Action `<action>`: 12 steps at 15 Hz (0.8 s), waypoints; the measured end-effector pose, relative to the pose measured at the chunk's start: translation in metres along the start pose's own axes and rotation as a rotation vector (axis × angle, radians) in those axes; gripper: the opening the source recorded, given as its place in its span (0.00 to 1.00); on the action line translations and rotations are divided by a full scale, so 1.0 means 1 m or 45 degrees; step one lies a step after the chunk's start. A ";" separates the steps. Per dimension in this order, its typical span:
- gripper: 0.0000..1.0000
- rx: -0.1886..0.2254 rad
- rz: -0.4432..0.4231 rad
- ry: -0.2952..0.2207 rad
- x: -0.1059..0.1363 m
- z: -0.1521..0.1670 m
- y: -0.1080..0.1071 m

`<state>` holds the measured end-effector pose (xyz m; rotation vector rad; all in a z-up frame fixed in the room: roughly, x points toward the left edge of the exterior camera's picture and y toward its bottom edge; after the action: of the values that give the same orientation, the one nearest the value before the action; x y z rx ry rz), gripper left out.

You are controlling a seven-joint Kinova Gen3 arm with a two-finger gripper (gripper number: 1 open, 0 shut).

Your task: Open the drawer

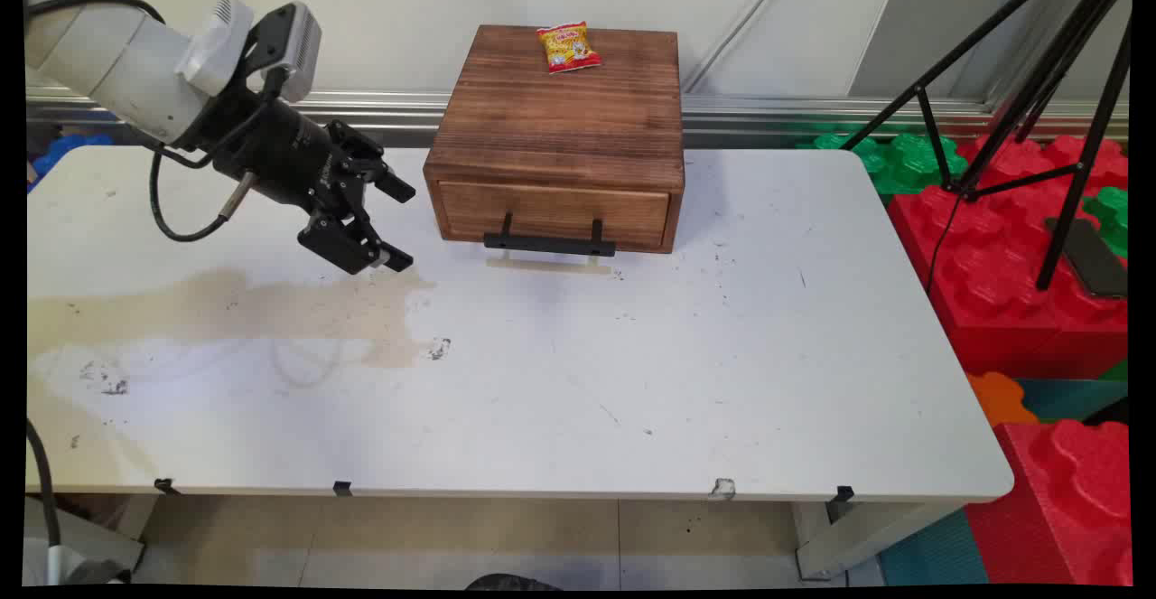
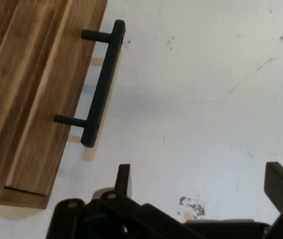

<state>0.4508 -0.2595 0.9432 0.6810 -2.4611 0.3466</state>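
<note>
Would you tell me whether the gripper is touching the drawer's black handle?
Apart. The hand view shows bare white table between the open gripper and the handle.

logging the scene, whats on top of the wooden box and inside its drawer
A yellow snack packet lies on the wooden box, near its back edge. The drawer is closed, so its inside cannot be seen.

Robot lab setup: stained white worktop (image 1: 542, 382) sitting among red and green foam blocks (image 1: 1011, 256), black tripod (image 1: 1039, 84) standing far right of the gripper (image 1: 397, 225).
</note>
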 end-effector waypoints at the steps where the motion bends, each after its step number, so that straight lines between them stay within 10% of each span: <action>1: 1.00 0.003 0.006 -0.005 0.000 0.001 -0.001; 12: 1.00 0.096 0.075 -0.049 0.013 0.039 -0.011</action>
<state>0.4299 -0.2881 0.9203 0.6523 -2.5192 0.4552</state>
